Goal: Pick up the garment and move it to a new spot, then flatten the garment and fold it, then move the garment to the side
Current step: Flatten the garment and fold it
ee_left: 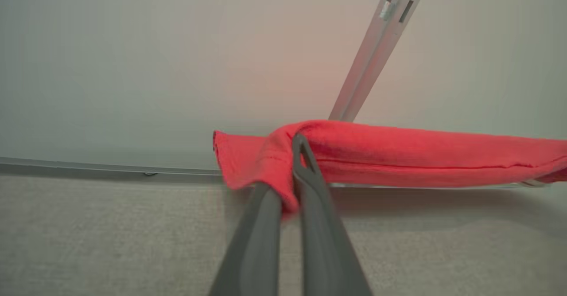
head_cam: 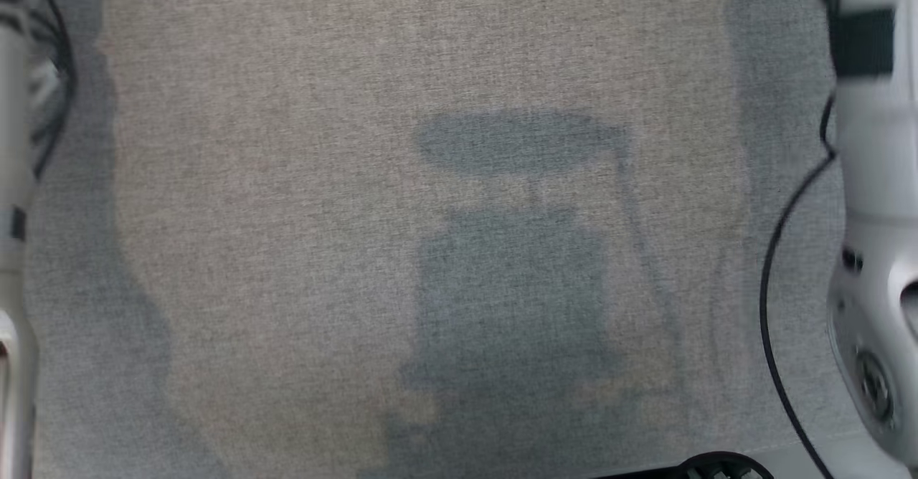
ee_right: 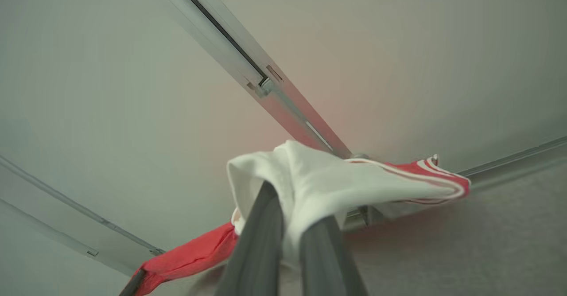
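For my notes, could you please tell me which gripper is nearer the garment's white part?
Right. The right gripper is shut on the garment's white part; the left gripper pinches its red edge.

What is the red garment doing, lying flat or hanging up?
Hanging up. The left pincer and right pincer each clamp an end of the garment, bunched into a rope between them, above the grey table.

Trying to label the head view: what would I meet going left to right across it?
Left arm → robot's shadow on the grey fabric surface → black cable → right arm.
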Robot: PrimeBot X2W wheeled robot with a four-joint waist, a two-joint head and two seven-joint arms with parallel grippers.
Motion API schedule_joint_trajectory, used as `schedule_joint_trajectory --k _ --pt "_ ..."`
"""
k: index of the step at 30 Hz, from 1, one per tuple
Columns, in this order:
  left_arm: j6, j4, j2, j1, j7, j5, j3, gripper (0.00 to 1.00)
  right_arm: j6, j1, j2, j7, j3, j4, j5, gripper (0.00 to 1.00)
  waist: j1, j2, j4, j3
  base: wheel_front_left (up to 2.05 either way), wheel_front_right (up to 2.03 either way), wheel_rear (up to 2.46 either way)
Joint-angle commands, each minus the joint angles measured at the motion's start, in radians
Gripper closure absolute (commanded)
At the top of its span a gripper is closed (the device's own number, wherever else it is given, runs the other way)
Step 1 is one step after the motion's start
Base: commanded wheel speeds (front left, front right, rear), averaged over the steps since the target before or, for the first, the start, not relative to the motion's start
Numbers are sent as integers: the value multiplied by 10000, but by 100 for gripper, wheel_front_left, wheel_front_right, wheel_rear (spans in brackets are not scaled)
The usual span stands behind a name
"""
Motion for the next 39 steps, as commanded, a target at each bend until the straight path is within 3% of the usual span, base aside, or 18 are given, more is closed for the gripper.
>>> schedule_joint_trajectory --k 1,8,14,18,24,28,33,39 --pt "-41 -135 118 226 -120 -259 -186 100 4 595 -251 -136 159 -364 326 100 -4 0 -144 -116 0 0 0" --pt "-45 -1457 1056 2413 -140 -1383 -1560 100 3 4189 -1345 -261 1007 -2477 1943 100 -4 0 -229 -786 0 0 0" --pt "-19 -3028 1885 4988 -517 -1518 -2513 100 3 7074 -2284 -373 1162 -4067 2417 100 -4 0 -183 -2398 0 0 0" --pt "702 -4471 2122 7201 -739 -1489 -2767 100 3 9295 -2716 -301 826 -4789 2558 100 -4 0 16 -3741 0 0 0" --pt "2705 -7078 2706 11491 -892 -1800 -2883 100 3 12745 -2833 -37 620 -5651 2579 100 -4 0 -65 -5575 0 0 0" --pt "3795 -8691 2637 13893 -891 -2208 -3181 100 3 15083 -2767 53 286 -5916 2459 100 -4 0 43 -6255 0 0 0" --pt "4376 -9955 2674 15248 -585 -2793 -3365 100 3 16601 -2579 297 -201 -6556 2416 100 -4 0 198 -6365 0 0 0" --pt "4523 -10449 3160 14538 653 -2893 -3547 100 3 15510 -2778 1403 -497 -6419 1455 100 -4 0 166 -6001 0 0 0"
